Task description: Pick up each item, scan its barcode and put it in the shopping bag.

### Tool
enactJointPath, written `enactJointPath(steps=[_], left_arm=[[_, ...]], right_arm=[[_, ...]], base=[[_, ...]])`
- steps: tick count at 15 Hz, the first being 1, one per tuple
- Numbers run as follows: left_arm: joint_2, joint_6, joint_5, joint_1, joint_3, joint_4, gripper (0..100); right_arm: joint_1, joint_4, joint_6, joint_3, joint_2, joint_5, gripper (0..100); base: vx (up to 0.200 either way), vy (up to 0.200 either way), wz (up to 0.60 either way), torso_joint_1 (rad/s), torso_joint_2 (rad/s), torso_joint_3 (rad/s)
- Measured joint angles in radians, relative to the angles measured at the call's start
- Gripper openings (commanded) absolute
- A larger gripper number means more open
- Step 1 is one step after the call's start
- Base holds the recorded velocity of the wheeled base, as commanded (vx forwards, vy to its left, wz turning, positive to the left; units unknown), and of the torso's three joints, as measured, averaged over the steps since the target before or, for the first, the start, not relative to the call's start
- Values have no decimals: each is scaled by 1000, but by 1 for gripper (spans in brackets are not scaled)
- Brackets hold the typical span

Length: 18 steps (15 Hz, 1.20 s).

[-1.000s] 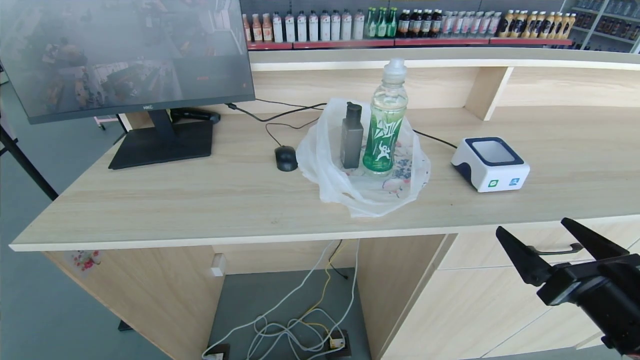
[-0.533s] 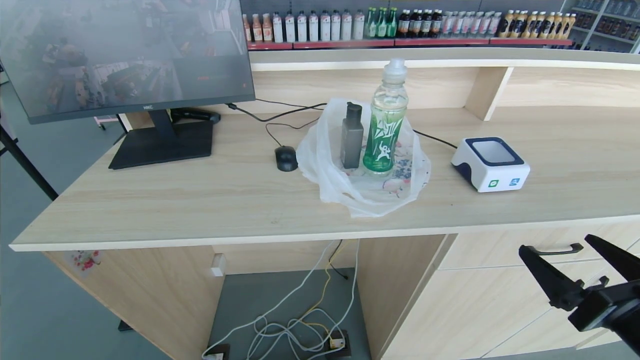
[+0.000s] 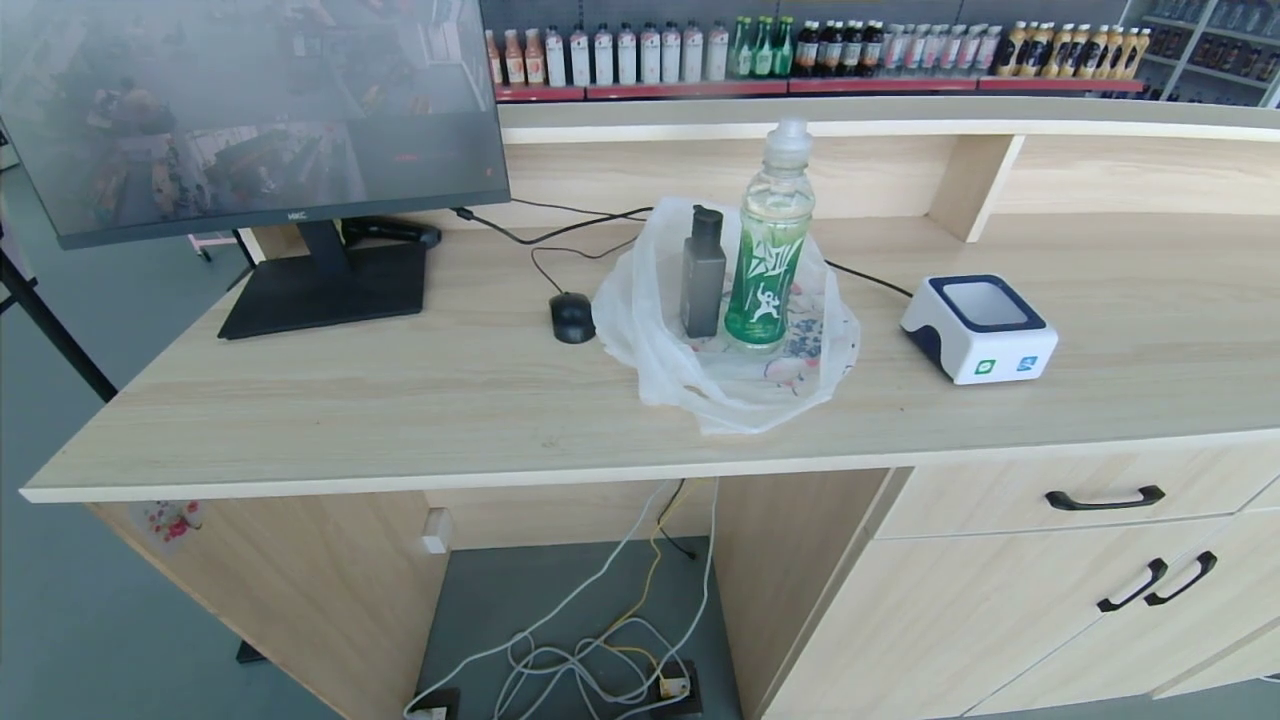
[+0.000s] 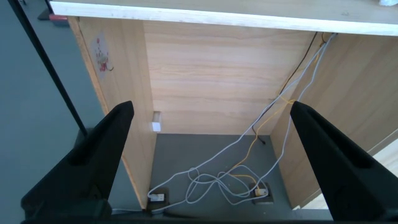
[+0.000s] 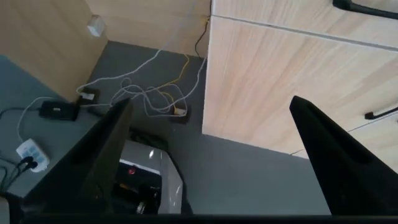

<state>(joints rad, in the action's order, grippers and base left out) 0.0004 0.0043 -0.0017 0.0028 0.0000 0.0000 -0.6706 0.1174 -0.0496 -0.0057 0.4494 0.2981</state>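
Observation:
On the wooden counter (image 3: 400,400) lies a white plastic shopping bag (image 3: 740,390), spread open. A grey bottle (image 3: 703,275) and a tall green drink bottle (image 3: 768,250) stand upright in it, side by side. To its right sits the white and blue barcode scanner (image 3: 980,330). My left gripper (image 4: 211,155) hangs open below the counter's edge, facing the knee space with its cables (image 4: 230,180). My right gripper (image 5: 217,162) is open too, low beside the cabinet front (image 5: 280,81), with the grey floor under it. Neither holds anything.
A monitor (image 3: 250,110) on a black stand and a black mouse (image 3: 572,317) occupy the counter's left. A raised ledge (image 3: 900,115) runs behind. Drawers with black handles (image 3: 1104,497) fill the lower right. Cables and a power strip (image 3: 590,660) lie on the floor.
My right gripper, open at the lower right of the head view a second ago, has sunk down and out of that picture. Things on the counter have stayed put.

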Motion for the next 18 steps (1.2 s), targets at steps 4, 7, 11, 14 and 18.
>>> enactJointPath(steps=[4,7,11,14,18], left_arm=[[0,0,0,0,0,0,100],[0,0,0,0,0,0,100],[0,0,0,0,0,0,100],[0,4,0,0,0,0,100],[0,23,-1,0,0,0,100]], right_arm=[[-227,-136,-20,-15,-227,-56,100],[-204,-136,22,-17,-275,-45,100],[116,-125,104,-20,-231,0,100],[349,-117,143,-20,-208,19,100],[658,-118,129,-20,-299,-55,100]], base=[[0,0,0,0,0,0],[0,0,0,0,0,0],[0,0,0,0,0,0],[0,0,0,0,0,0],[0,0,0,0,0,0]])
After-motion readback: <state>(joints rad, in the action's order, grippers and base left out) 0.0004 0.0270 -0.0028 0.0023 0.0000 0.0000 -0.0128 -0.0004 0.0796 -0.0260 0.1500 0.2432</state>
